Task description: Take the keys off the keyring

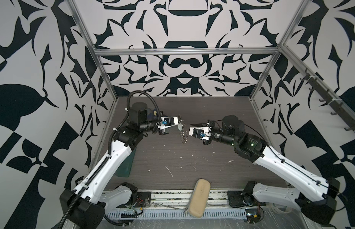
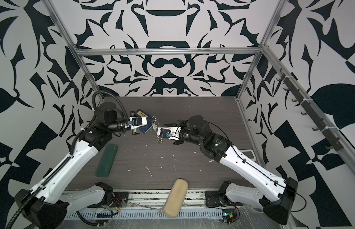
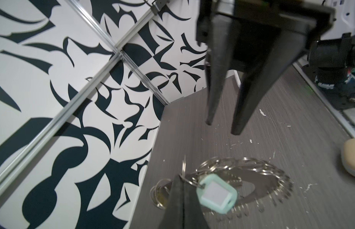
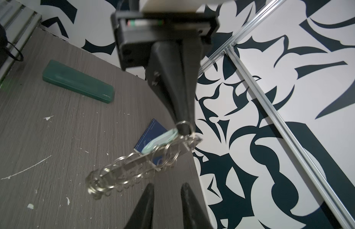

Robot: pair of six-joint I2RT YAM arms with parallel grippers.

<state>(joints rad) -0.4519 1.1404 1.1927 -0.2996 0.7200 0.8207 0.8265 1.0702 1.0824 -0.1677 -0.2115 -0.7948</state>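
We've got the keyring (image 1: 184,134) dangling edge-on pretty much in the middle of both top views, up off the tabletop (image 1: 192,164) and right between the two claws. The keys (image 3: 216,195) sit at its upper end. That's a mint-green tag with a pale window, hooked onto one of the little split rings on the rim. There's what looks like a silver key tucked behind it, but it's too blurry for us to say more. In both top views the tag is just below centre frame, right at the tip of the left claw.

The left claw (image 4: 183,126) is pinched tight on a split ring at the top of the keyring, and the whole thing hangs from that pinch. The right claw (image 4: 167,191) is only narrowly parted, with nothing in it. Its tips are just beside the lower stretch of the ring, and we can't tell if they touch it.

Going outward, there's a dark blue booklet (image 2: 144,128) flat on the tabletop just left of the ring in a top view. A green case (image 2: 106,160) lies toward the lower left. A beige pouch (image 1: 199,196) sits at bottom centre, overhanging the tabletop's front edge.
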